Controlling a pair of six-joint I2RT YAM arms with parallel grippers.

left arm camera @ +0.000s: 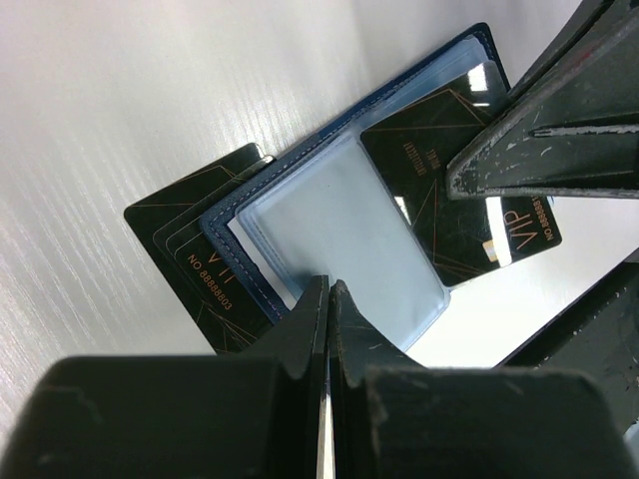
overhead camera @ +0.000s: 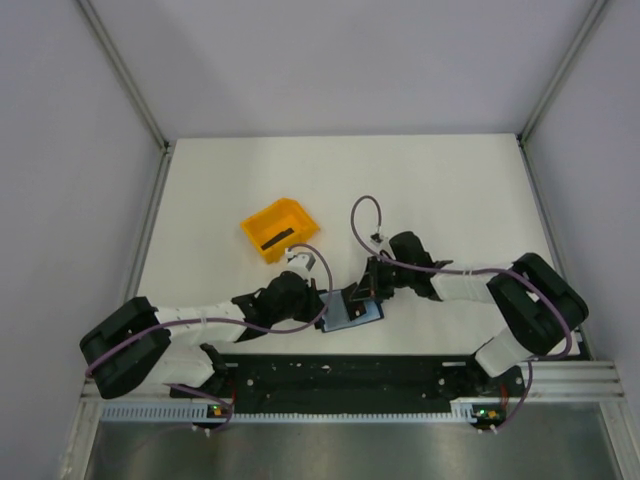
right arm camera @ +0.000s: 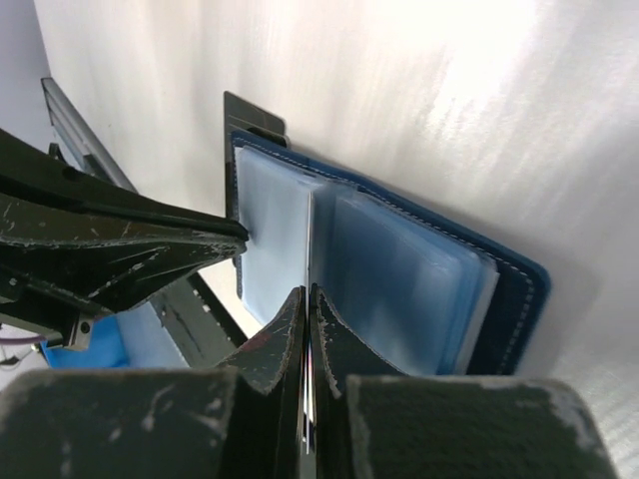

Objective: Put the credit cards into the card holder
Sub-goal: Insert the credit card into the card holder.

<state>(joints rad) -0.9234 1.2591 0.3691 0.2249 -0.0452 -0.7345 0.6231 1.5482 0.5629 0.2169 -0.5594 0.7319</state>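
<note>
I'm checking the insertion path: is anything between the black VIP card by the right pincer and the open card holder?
Nothing visible does. The VIP card overlaps the open card holder, with the right pincer shut over it. The left pincer sits shut at the near edge of the clear sleeve, beside the card.

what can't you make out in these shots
- Top view: the left end effector and right end effector cover the edges of the card holder.
- Top view: the dark strip in the orange bin, too small to identify.
- Left wrist view: the right end effector hides part of the VIP card.
- Right wrist view: the second card lies mostly under the card holder.
</note>
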